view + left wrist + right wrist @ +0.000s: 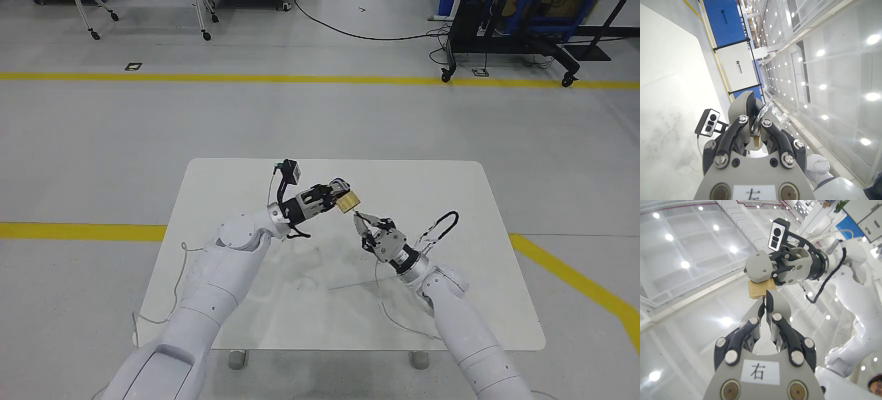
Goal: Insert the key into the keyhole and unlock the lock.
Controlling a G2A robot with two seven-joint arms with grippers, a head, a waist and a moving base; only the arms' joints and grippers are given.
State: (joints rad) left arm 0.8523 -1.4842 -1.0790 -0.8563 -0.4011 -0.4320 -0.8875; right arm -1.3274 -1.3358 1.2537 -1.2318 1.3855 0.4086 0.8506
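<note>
Looking down from the top view first: the left gripper (336, 196) was clamped on the small brass padlock with a silver shackle (347, 202), held up over the white rounded table (450, 200) near the middle of the frame. The right gripper (367, 227) sat just to the lower right of the padlock, tips pointed at it, with a small gap between them from this angle.

Left wrist view: the left gripper (757, 117) had its fingers squeezed on the padlock (757, 140). The silver shackle lay between the fingers and the brass body sat back toward the palm. The table (668, 56) ran along the left side of the frame.

Right wrist view: the right gripper (765, 300) had its fingers pinched together at the tips, right up against the bottom edge of the padlock (761, 290), a bit above centre frame. Whatever was pinched there was too thin for me to tell. The left gripper (762, 275) gripped the padlock from the side.
</note>
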